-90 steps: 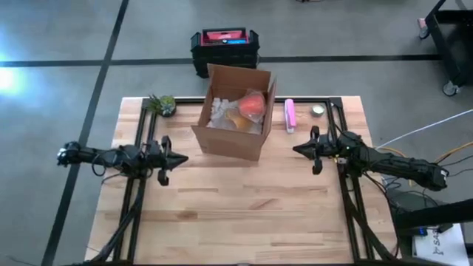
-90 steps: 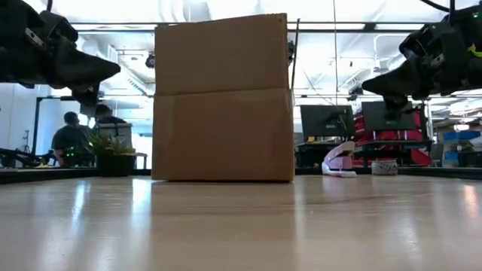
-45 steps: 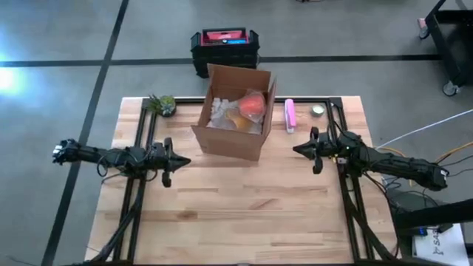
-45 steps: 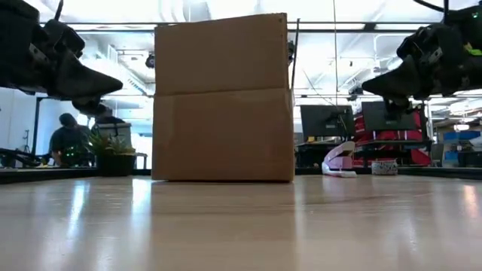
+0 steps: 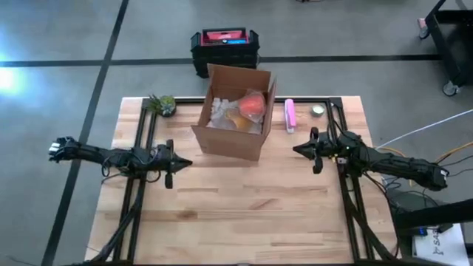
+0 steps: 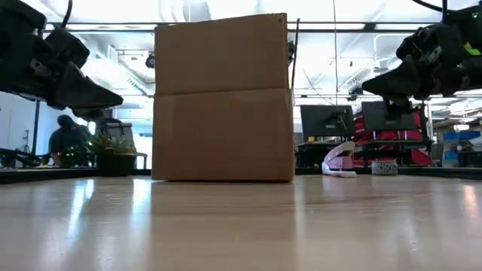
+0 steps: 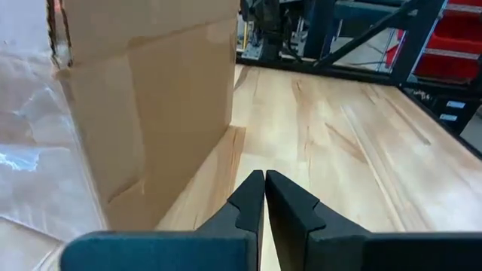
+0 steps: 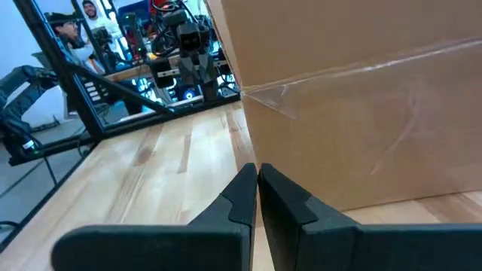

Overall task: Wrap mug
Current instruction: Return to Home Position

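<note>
Orange mug, in bubble wrap, lies inside the open cardboard box.

High view: left gripper and right gripper flank the box, both apart from it.

Low view: the box hides the mug, and both grippers hang above the table.

Wrist views: each gripper's fingers are pressed together, with the box wall just beside.

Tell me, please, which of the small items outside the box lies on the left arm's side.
The potted plant, by the far left corner; the pink stapler and the little round tin lie on the other side of the box.
</note>
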`<state>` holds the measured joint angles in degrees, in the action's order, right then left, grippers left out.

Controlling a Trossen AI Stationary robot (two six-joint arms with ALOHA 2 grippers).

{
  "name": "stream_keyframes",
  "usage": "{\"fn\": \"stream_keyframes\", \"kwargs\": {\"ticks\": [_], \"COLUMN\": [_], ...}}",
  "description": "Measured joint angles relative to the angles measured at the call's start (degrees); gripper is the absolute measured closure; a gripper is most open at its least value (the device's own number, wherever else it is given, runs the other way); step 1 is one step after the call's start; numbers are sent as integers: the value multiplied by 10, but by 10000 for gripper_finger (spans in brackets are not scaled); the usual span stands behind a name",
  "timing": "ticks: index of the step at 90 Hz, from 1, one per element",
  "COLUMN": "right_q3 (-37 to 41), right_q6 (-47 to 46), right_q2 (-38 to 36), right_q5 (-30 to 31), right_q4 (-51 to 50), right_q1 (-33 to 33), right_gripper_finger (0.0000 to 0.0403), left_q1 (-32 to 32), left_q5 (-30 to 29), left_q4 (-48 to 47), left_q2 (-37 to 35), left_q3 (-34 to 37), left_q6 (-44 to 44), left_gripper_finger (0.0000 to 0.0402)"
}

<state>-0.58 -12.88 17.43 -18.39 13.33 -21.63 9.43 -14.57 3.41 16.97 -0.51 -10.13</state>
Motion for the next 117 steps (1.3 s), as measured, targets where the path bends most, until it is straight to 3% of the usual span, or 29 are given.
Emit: {"fn": "stream_keyframes", "kwargs": {"ticks": [117], "right_q3": [0], "right_q6": [0], "right_q2": [0], "right_q5": [0], "right_q4": [0], "right_q1": [0], "right_gripper_finger": [400], "left_q1": [0], "left_q5": [0], "left_q4": [0], "left_q2": [34], "left_q3": [0], "left_q6": [0], "left_gripper_finger": [396]}}
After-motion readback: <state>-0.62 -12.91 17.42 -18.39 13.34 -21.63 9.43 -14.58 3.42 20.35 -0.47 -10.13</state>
